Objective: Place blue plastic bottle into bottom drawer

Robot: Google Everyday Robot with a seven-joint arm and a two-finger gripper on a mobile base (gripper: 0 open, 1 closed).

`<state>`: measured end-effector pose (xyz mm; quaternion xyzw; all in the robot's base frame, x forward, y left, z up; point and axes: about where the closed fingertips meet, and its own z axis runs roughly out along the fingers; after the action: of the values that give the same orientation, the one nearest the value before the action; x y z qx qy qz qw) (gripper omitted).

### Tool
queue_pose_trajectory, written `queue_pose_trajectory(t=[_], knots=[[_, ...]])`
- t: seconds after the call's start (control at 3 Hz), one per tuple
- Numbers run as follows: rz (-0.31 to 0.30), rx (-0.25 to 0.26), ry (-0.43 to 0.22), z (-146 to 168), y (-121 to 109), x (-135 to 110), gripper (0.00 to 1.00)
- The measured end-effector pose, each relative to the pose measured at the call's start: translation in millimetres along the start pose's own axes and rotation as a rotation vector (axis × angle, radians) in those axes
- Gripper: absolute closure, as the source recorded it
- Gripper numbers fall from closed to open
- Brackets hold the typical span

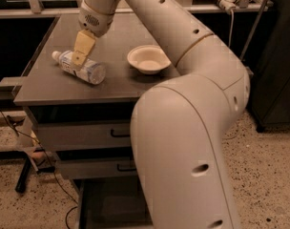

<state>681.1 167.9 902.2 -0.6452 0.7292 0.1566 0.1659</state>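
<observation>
**Q:** Where is the blue plastic bottle?

**A:** The blue plastic bottle (91, 72) lies on its side on the grey cabinet top (42, 86), in the upper left of the frame. Its white cap points to the upper left and its base to the lower right, so its long axis runs on a slant across the picture. A white bowl (148, 60) sits apart from it, toward the centre.

**Q:** And the gripper?

**A:** The gripper (77, 61) reaches down from the top of the frame on the robot's single white arm. Its tan tip overlaps the bottle's upper edge, a little toward the cap end. The bottle lies directly under and just to the lower right of the tip.

**Q:** Has it taken hold?

**A:** That cannot be told. The tip meets the bottle in the picture, but whether it is clamped on or only above it is not visible.

**Q:** Where must the bottle go?

**A:** Into the bottom drawer (111, 202), pulled open at the lower edge of the frame, below two closed drawers and partly hidden by the arm. It is well apart from the bottle, straight down the picture. A grip across the slanted axis looks likely to matter first.
</observation>
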Motion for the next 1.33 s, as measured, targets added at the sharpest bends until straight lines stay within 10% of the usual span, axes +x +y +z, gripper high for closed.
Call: queue_pose_trajectory(t=[1.33], knots=[[0.184, -0.019, -0.008, 38.9, -18.9, 17.3, 0.00]])
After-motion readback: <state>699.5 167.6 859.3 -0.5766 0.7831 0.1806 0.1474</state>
